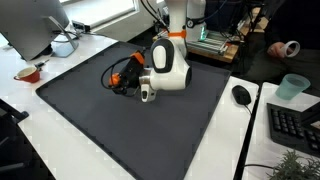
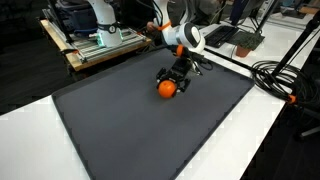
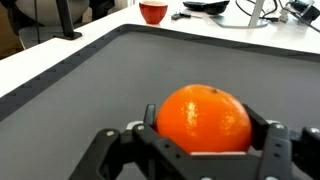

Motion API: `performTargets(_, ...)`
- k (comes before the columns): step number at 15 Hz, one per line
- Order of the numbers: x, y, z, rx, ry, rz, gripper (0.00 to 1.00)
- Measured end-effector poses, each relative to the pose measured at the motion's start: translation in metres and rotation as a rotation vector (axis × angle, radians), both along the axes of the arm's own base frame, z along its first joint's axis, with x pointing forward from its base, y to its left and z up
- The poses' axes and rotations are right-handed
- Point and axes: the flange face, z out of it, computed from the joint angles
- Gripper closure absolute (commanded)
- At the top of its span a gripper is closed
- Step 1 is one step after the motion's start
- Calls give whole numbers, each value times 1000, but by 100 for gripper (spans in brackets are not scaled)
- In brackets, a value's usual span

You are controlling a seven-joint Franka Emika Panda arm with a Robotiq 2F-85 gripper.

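An orange (image 3: 205,120) sits between my gripper's two black fingers (image 3: 205,135), which press against its sides in the wrist view. In an exterior view the orange (image 2: 167,88) is held above the dark grey mat (image 2: 130,130) in the gripper (image 2: 172,80). In an exterior view the gripper (image 1: 128,80) is in plain view left of the white wrist, with an orange bit (image 1: 126,72) showing at the mat's (image 1: 90,120) far side.
A red mug (image 3: 153,12) (image 1: 28,74) stands on the white table beyond the mat. A mouse (image 1: 241,95), a keyboard (image 1: 295,128) and a teal cup (image 1: 292,87) lie beside the mat. Black cables (image 2: 280,75) run along one edge.
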Motion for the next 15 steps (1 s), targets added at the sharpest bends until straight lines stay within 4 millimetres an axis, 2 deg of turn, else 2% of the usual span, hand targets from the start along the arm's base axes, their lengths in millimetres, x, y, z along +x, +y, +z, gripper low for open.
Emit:
performTargets(6, 1, -5, -14, 15, 15, -4, 45)
performTargets(8, 1, -7, -18, 18, 18, -6, 20)
performTargets(9, 2, -8, -19, 20, 19, -7, 17)
performTargets(10, 2, -8, -20, 21, 21, -7, 6)
performTargets(13, 2, -8, -22, 24, 23, -6, 0)
performTargets(15, 3, -8, -21, 25, 23, -7, 0)
